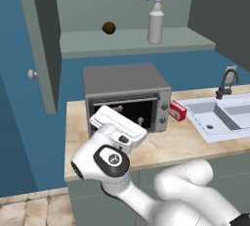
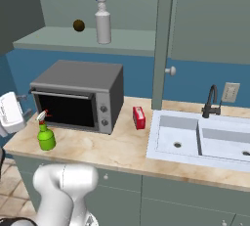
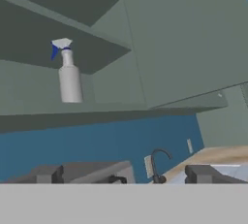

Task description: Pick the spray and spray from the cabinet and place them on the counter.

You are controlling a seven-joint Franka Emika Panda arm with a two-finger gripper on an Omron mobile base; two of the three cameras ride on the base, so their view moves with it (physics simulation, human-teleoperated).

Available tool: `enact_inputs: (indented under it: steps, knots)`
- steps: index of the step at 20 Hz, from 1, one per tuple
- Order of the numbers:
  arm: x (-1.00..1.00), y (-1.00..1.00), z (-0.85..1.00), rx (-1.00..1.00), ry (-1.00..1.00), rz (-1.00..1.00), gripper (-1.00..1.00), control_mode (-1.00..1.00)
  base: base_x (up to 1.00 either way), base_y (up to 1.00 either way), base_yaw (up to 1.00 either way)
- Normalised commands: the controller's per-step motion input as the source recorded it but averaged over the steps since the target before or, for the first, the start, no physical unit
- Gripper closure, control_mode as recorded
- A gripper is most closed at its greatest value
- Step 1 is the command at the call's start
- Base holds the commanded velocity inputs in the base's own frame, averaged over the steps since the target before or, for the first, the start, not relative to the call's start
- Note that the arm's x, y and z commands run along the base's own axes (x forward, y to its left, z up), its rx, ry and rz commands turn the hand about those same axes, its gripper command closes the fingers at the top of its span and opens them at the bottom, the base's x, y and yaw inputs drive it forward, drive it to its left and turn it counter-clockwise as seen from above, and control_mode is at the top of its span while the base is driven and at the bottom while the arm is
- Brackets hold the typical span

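The tall grey-white spray (image 1: pixel 156 20) (image 2: pixel 102 23) stands upright on the shelf of the open cabinet (image 1: pixel 132 42) (image 2: pixel 122 41). In the hand view this spray (image 3: pixel 69 75) is up and to the left, far off. The shorter green spray (image 2: pixel 46 135) stands on the counter (image 2: pixel 122 147) (image 1: pixel 168 144), in front of the toaster oven's left end. My gripper (image 3: pixel 125 174) is open with nothing between its fingers (image 3: pixel 48 174). It hovers low over the counter's left end, in front of the oven and well below the shelf.
A grey toaster oven (image 1: pixel 126 92) (image 2: pixel 78 94) sits on the counter under the shelf. A flat red box (image 1: pixel 177 110) (image 2: pixel 139 118) lies between it and the sink (image 1: pixel 219 115) (image 2: pixel 195 142) with its dark faucet (image 2: pixel 211 101). A small brown ball (image 1: pixel 108 28) (image 2: pixel 78 25) rests on the shelf. An open cabinet door (image 1: pixel 41 39) juts out at the left.
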Motion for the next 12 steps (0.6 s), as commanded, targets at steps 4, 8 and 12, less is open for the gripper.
enact_inputs:
  steps: [4, 8, 12]
  knots:
    - [-0.14, -0.28, 0.55, 0.07, 0.00, 0.00, -1.00, -1.00, 0.00, 0.00, 0.00]
    - [-0.15, -0.31, 0.54, 0.10, 0.00, 0.02, -1.00, -1.00, 0.00, 0.00, 0.00]
    - [-0.21, -0.30, 0.54, 0.08, 0.00, 0.03, -1.00, -1.00, 0.00, 0.00, 0.00]
